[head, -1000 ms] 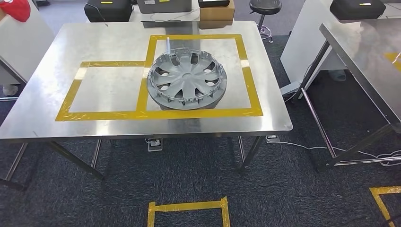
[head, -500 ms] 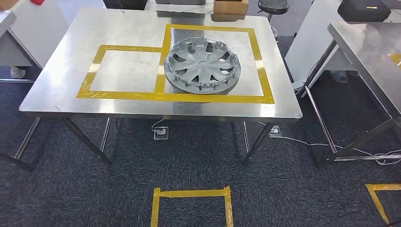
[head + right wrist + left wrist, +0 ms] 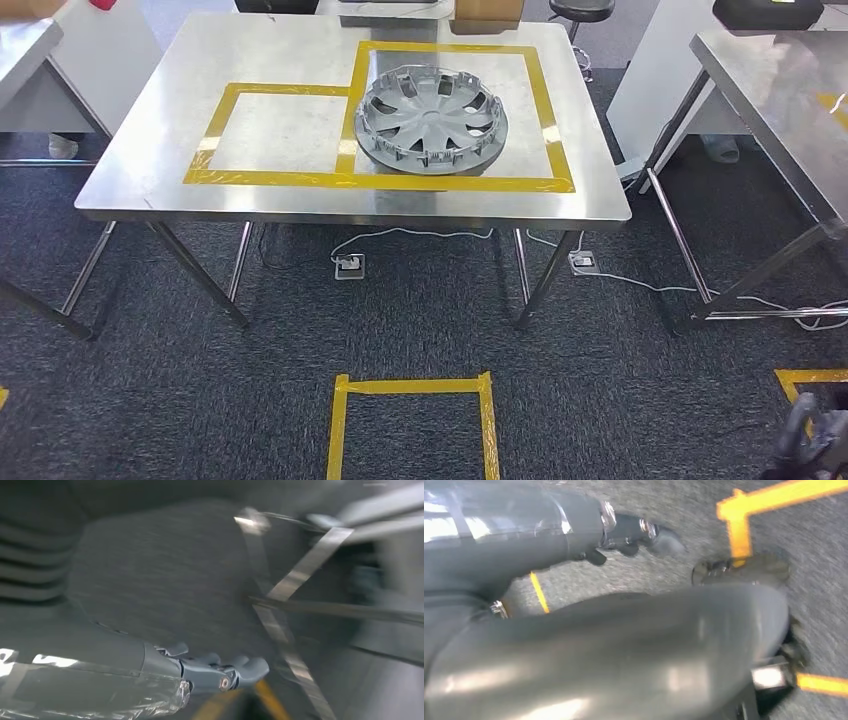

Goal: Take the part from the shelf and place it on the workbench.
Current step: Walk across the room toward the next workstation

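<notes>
Currently the part (image 3: 431,118), a round wheel cover, lies flat inside the taped square on the workbench (image 3: 150,150), well ahead of both hands; right hand (image 3: 220,672) hangs empty, fingers loosely apart; left hand (image 3: 639,532) state cannot be determined.

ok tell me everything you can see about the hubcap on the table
The hubcap is a round, silver-grey wheel cover that looks like plastic, with curved spokes, dark openings between them and a small raised hub. Small clips stick up around its rim. It lies flat on the steel workbench, inside the larger yellow-taped square, its left edge reaching the tape line shared with the smaller square. Nothing else touches it.
</notes>
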{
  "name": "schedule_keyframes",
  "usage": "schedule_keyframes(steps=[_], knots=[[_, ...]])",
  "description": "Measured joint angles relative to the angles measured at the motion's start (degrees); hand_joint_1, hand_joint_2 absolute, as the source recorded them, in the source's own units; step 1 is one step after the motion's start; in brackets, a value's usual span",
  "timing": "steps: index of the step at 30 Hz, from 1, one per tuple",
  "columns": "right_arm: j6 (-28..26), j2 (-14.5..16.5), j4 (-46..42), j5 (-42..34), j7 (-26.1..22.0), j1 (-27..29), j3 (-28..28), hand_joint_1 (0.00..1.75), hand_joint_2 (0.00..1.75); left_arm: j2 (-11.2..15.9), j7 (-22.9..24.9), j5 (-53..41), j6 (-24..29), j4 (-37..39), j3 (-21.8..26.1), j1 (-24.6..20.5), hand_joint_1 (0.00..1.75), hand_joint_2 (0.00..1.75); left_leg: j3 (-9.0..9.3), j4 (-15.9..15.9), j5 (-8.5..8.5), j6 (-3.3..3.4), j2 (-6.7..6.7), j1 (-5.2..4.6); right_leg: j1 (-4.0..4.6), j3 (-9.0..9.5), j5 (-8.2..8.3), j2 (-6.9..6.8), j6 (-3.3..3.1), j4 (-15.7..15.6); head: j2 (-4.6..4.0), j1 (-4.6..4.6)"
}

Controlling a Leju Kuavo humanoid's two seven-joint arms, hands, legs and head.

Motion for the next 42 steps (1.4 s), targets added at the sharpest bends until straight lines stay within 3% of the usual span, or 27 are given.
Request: schedule_keyframes(steps=[1,2,3,4,6,7,8,10,12,14,16,17,18,19,21,23,24,25,27,29,31,33,34,36,38,40,42], knots=[[0.52,1.14,3.26,0.54,0.63,-0.8,1.39,0.0,0.0,0.1,0.22,0.11,0.0,0.0,0.01,-0.01,0.0,0.0,-0.72,3.53,-2.66,-0.44,0.0,0.2,-0.22,-0.98,0.54,-0.01,0.07,0.24,0.0,-0.19],[0.98,2.41,6.43,1.17,1.46,-1.49,2.79,0.0,0.0,0.27,0.39,0.2,0.01,0.01,0.01,-0.01,0.0,0.0,-1.19,6.76,-4.07,-0.86,0.03,0.4,-0.45,-2.0,1.0,-0.08,0.36,0.64,0.0,-0.37],[1.36,3.66,9.39,1.78,2.34,-2.18,4.12,0.0,0.0,0.47,0.52,0.24,0.02,0.01,0.01,0.0,0.0,0.0,-1.09,8.86,-4.0,-1.29,0.07,0.6,-0.69,-3.06,1.39,-0.16,0.62,1.16,0.0,-0.59],[1.76,4.9,12.3,2.38,3.2,-2.87,5.42,0.0,0.0,0.66,0.58,0.27,0.05,0.02,0.01,0.0,0.0,0.0,-0.23,9.36,-2.72,-1.73,0.12,0.85,-0.97,-4.19,1.73,-0.25,0.9,1.8,0.0,-0.84],[2.8,7.21,17.47,3.48,4.85,-4.04,7.9,0.0,0.0,1.01,0.57,0.26,0.14,0.01,0.01,-0.03,0.0,0.0,4.07,5.08,0.21,-2.75,0.22,1.5,-1.5,-6.46,2.21,-0.38,1.56,3.47,0.0,-1.38],[3.37,8.14,19.61,3.99,5.53,-4.45,9.1,0.0,0.0,1.1,0.51,0.24,0.19,-0.01,0.02,-0.09,0.0,0.0,6.83,1.38,0.35,-3.13,0.18,1.65,-1.66,-7.48,2.34,-0.4,1.92,4.43,0.0,-1.81],[3.87,8.95,21.45,4.42,6.11,-4.78,10.27,0.0,0.0,1.16,0.42,0.18,0.22,-0.03,0.02,-0.14,0.0,0.0,9.01,-1.8,-0.32,-3.05,0.12,1.72,-1.68,-8.26,2.48,-0.36,2.27,5.25,0.0,-2.14],[4.54,10.17,24.52,5.16,6.81,-5.28,12.3,0.0,0.0,1.23,0.24,0.05,0.31,-0.06,0.03,-0.18,0.0,0.0,10.63,-4.82,-1.77,-2.02,-0.01,1.51,-1.63,-9.0,3.02,-0.28,2.83,6.11,0.0,-2.46],[4.91,11.13,27.04,5.66,7.17,-5.53,13.93,0.0,0.0,1.32,0.16,-0.05,0.37,-0.05,0.03,-0.11,0.0,0.0,9.88,-4.8,-1.4,-0.51,0.01,1.57,-1.69,-9.32,3.22,-0.23,3.25,6.26,0.0,-2.31],[5.2,11.84,29.04,5.89,7.31,-5.57,15.29,0.0,0.0,1.37,0.1,-0.1,0.43,-0.05,0.03,-0.09,0.0,0.0,8.91,-4.8,-0.49,0.75,0.03,1.6,-1.74,-10.28,0.13,-0.09,3.66,8.75,0.0,-1.93],[5.55,12.28,30.48,6.0,7.34,-5.71,16.36,0.0,0.0,1.38,0.07,-0.1,0.57,-0.05,0.03,-0.11,0.0,0.0,7.83,-4.77,0.47,1.46,0.08,1.34,-1.68,-11.76,-5.28,0.08,3.86,15.17,0.0,-1.24],[5.78,12.43,31.06,6.07,7.34,-5.84,16.8,0.0,0.0,1.38,0.06,-0.1,0.65,-0.05,0.03,-0.09,0.0,0.0,7.28,-4.75,0.91,1.62,0.19,1.13,-1.61,-12.32,-7.12,0.13,3.8,18.63,0.0,-0.95],[6.01,12.58,31.61,6.19,7.33,-5.99,17.26,0.0,0.0,1.38,0.06,-0.1,0.73,-0.05,0.03,-0.08,0.0,0.0,6.76,-4.73,1.32,1.77,0.37,0.87,-1.5,-12.37,-7.72,0.15,3.58,20.97,0.0,-0.74],[6.21,12.71,32.15,6.3,7.32,-6.12,17.74,0.0,0.0,1.38,0.06,-0.1,0.8,-0.05,0.03,-0.06,0.0,0.0,6.29,-4.72,1.69,1.88,0.6,0.58,-1.34,-11.69,-7.22,0.16,3.18,21.61,0.0,-0.55],[6.53,12.94,32.99,6.47,7.29,-6.29,18.54,0.0,0.0,1.35,0.06,-0.1,0.87,-0.05,0.03,-0.03,0.0,0.0,5.65,-4.74,2.25,2.01,1.13,0.0,-0.75,-7.79,-4.48,0.03,1.87,16.9,0.0,-0.18],[6.66,13.06,33.42,6.52,7.26,-6.61,19.19,0.0,0.0,1.2,0.06,-0.11,0.89,-0.07,0.03,-0.02,0.0,0.0,5.41,-4.79,2.65,1.87,1.99,-0.27,0.32,-2.51,-3.44,-1.21,-0.03,8.47,0.0,-0.16],[6.68,13.1,33.58,6.53,7.24,-6.85,19.49,0.0,0.0,1.13,0.06,-0.13,0.91,-0.08,0.03,-0.03,0.0,0.0,5.37,-4.83,2.84,1.69,2.57,-0.21,0.82,-0.94,-3.44,-1.67,-0.63,5.64,0.0,-0.23],[6.7,13.1,33.78,6.54,7.22,-7.07,19.75,0.0,0.0,1.04,0.07,-0.14,0.92,-0.09,0.03,-0.04,0.0,0.0,5.33,-4.89,3.06,1.43,3.21,-0.04,1.26,-0.05,-3.6,-1.97,-1.1,3.82,0.0,-0.22],[6.7,13.1,34.28,6.54,7.19,-7.19,20.08,0.0,0.0,0.97,0.08,-0.15,0.93,-0.09,0.03,-0.07,0.0,0.0,5.33,-4.97,3.31,0.84,3.88,0.24,1.47,0.08,-2.68,-1.15,-1.27,2.69,0.0,0.17],[6.72,13.19,34.79,6.54,7.18,-7.1,20.39,0.0,0.0,0.97,0.08,-0.15,0.94,-0.09,0.03,-0.09,0.0,0.0,4.7,-3.58,1.81,0.21,2.0,0.4,1.12,0.24,-1.4,-0.4,-1.18,1.29,0.0,0.44],[6.76,13.34,35.14,6.54,7.18,-7.1,20.88,0.0,0.0,1.02,0.09,-0.15,0.96,-0.08,0.03,-0.03,0.0,0.0,2.56,1.77,-2.14,-0.44,-0.2,0.6,0.76,-0.21,-0.49,0.36,-0.85,0.76,0.0,0.01],[6.77,13.41,35.47,6.53,7.19,-7.07,21.26,0.0,0.0,1.09,0.09,-0.12,0.96,-0.05,0.03,0.08,0.0,0.0,0.37,8.15,-5.24,-1.09,-0.33,0.9,0.61,-1.1,-0.15,1.29,-0.67,1.22,0.0,-0.71],[6.77,13.45,35.67,6.52,7.21,-7.03,21.36,0.0,0.0,1.13,0.09,-0.1,0.96,-0.04,0.03,0.11,0.0,0.0,0.23,9.35,-5.25,-1.41,-0.21,1.1,0.47,-1.55,-0.08,1.8,-0.53,1.62,0.0,-0.98],[6.75,13.51,36.02,6.5,7.25,-7.0,21.46,0.0,0.0,1.19,0.07,-0.07,0.96,-0.03,0.03,0.13,0.0,0.0,2.92,5.66,-2.42,-2.15,-0.52,1.62,-0.04,-2.51,-0.19,3.01,-0.06,2.86,0.0,-1.32],[6.74,13.53,36.24,6.5,7.27,-7.11,21.48,0.0,0.0,1.18,0.06,-0.06,0.96,-0.03,0.03,0.14,0.0,0.0,6.77,-0.6,-0.38,-2.73,-3.24,2.2,-0.54,-3.78,-0.64,4.26,0.76,4.64,0.0,-1.82],[6.68,13.52,36.38,6.5,7.28,-7.2,21.5,0.0,0.0,1.17,0.05,-0.05,0.96,-0.04,0.03,0.17,0.0,0.0,8.06,-2.83,-0.7,-2.32,-5.28,2.44,-0.62,-4.98,-0.88,5.58,1.56,6.16,0.0,-2.25],[6.62,13.53,36.54,6.49,7.34,-7.12,21.63,0.0,0.0,1.2,0.06,0.02,0.97,-0.04,0.03,0.19,0.0,0.0,7.78,-2.74,-0.8,-1.23,-4.3,2.42,-0.65,-5.73,-0.69,6.88,2.13,6.72,0.0,-2.15]])
